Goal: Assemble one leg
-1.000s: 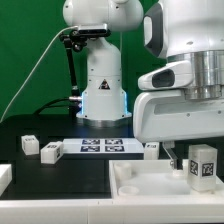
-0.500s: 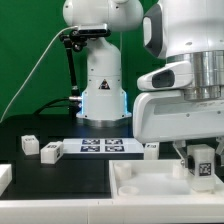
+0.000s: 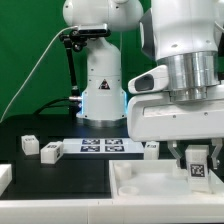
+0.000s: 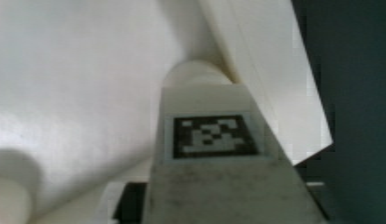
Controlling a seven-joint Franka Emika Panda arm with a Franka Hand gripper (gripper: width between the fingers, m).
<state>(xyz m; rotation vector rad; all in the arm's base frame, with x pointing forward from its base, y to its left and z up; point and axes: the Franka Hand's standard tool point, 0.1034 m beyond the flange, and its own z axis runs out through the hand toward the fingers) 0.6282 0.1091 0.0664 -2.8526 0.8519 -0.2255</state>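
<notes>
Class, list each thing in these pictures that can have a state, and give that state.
gripper: shut on the leg.
the leg: upright, held over the panel.
panel: lying flat on the table.
loose blocks: resting on the table, untouched.
marker board: flat on the table.

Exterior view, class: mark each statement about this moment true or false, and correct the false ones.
1. The gripper is closed on a leg with a marker tag on its face. True.
2. The marker board lies on top of the white panel. False: it lies flat on the black table, behind the panel.
3. The held leg is over the panel, at the exterior view's right. True.
4. No other legs are in sight. False: two loose legs lie on the table, at the exterior view's left of the marker board.
</notes>
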